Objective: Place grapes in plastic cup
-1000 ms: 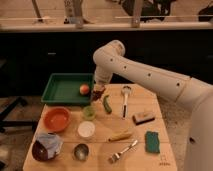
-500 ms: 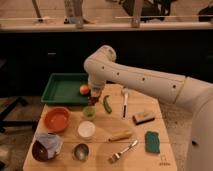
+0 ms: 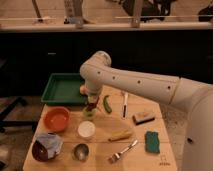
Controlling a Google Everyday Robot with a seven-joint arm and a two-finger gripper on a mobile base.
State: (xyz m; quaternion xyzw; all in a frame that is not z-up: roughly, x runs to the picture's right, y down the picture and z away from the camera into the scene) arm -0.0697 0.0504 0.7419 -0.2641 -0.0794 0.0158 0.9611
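Observation:
My gripper (image 3: 91, 103) hangs down from the white arm over the table's back left part, right above the pale lime-green plastic cup (image 3: 89, 114). It is shut on the grapes (image 3: 90, 107), a small dark red-brown bunch that hangs at the fingertips just over the cup's rim. The gripper hides most of the bunch and the back of the cup.
Behind the cup lies a green tray (image 3: 62, 90), with an orange-red fruit (image 3: 82, 90) at its right edge. Around the cup are an orange bowl (image 3: 56, 119), a white cup (image 3: 86, 129), a metal cup (image 3: 81, 150), a green vegetable (image 3: 107, 103), a banana (image 3: 121, 135) and a fork (image 3: 122, 151).
The gripper has moved left and down with the grapes, from beside the tray's right edge to just above the plastic cup.

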